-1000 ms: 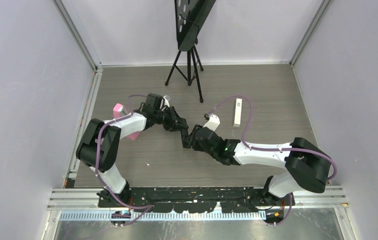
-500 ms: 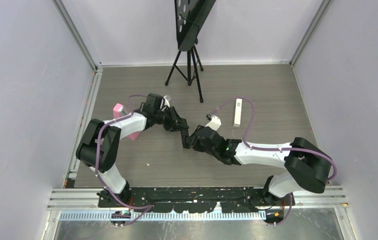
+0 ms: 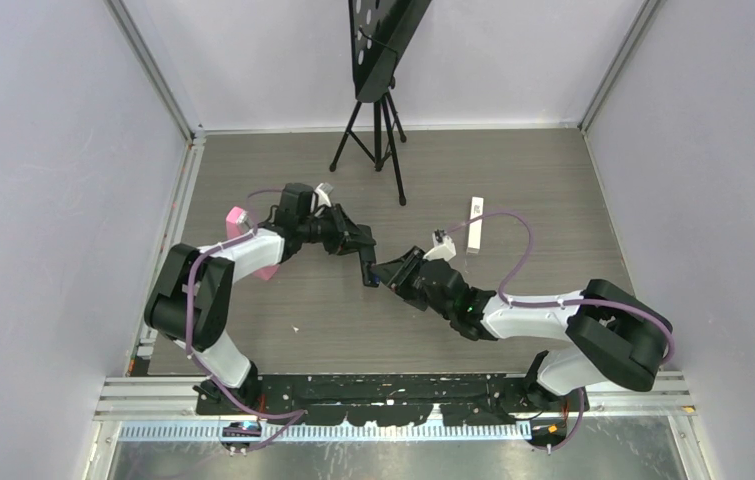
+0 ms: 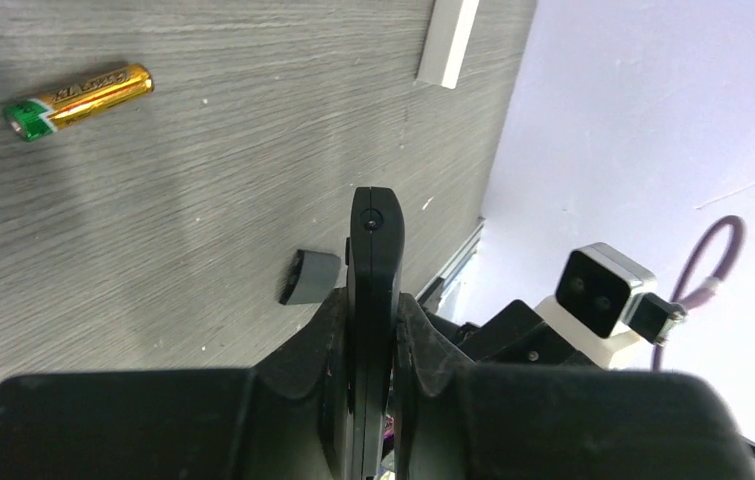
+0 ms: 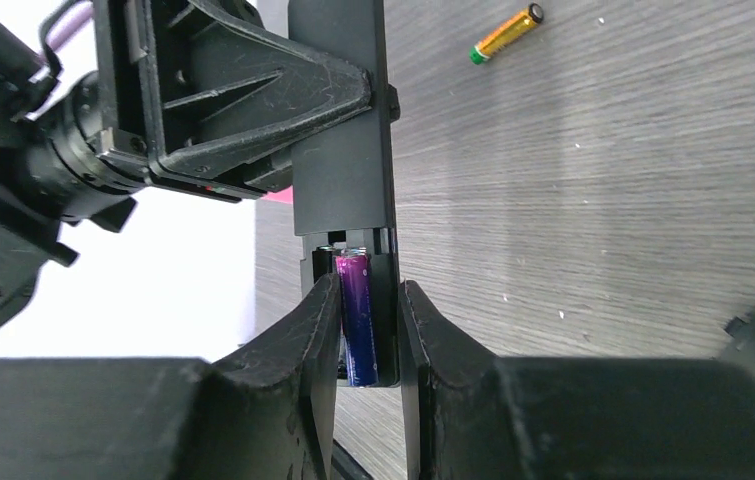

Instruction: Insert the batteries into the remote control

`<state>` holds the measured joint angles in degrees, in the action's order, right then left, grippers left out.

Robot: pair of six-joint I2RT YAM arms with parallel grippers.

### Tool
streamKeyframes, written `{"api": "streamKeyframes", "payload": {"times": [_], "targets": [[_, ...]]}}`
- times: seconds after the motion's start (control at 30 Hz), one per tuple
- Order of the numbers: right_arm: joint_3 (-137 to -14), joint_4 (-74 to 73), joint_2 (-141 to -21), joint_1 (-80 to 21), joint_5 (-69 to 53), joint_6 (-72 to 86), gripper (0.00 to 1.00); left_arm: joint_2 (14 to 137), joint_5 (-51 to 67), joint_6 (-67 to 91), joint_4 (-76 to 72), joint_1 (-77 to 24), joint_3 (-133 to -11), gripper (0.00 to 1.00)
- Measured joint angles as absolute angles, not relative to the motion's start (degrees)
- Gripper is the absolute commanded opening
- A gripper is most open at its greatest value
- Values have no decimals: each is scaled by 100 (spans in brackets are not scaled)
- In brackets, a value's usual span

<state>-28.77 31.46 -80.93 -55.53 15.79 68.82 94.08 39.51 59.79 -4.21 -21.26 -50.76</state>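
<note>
My left gripper (image 4: pixel 374 312) is shut on the black remote control (image 4: pixel 375 255), held edge-on above the table. In the right wrist view the remote (image 5: pixel 341 150) points down at my right gripper (image 5: pixel 367 292), with its open battery bay between my fingers. A purple battery (image 5: pixel 356 320) lies in that bay. My right gripper is shut, one finger on the battery, the other on the bay wall. An orange-yellow battery (image 4: pixel 78 100) lies loose on the table, also in the right wrist view (image 5: pixel 506 33). The two grippers meet mid-table in the top view (image 3: pixel 373 270). The other batteries are out of view.
A grey battery cover (image 4: pixel 308 277) lies on the table under the remote. A white remote (image 3: pixel 475 224) lies to the back right. A pink object (image 3: pixel 238 218) sits by the left arm. A black tripod (image 3: pixel 378 130) stands at the back.
My right wrist has swung round. My left gripper with the remote has shifted slightly back. The grippers stay together at the remote.
</note>
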Motion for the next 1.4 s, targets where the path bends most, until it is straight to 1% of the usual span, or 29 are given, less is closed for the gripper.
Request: {"api": "streamKeyframes", "payload": {"times": [0.2,0.27,0.37,0.7,1.0,1.13,1.4], "targets": [[-2818,3562,-8143,-5485,1535,6938,29,9327,4086,6176,-825,-2036,-4995,0],[-2880,3520,-8160,-5483,1522,6919,34,9282,4080,6173,-843,-2018,-4978,0],[-3083,3288,-8228,-5483,1474,6866,36,9260,4106,6233,-891,-1997,-4978,0],[-3330,2939,-8374,-5496,1345,6794,36,9244,4099,6055,-851,-1997,-4978,0],[-3328,2987,-8379,-5496,1293,6775,33,9192,4110,5957,-788,-1997,-4978,0],[-3234,3371,-8431,-5498,1284,6685,33,9065,4121,5988,-810,-1988,-4974,0],[-2746,5258,-8960,-5498,1149,6449,31,8882,4163,6361,-1098,-1896,-4724,0]]}}
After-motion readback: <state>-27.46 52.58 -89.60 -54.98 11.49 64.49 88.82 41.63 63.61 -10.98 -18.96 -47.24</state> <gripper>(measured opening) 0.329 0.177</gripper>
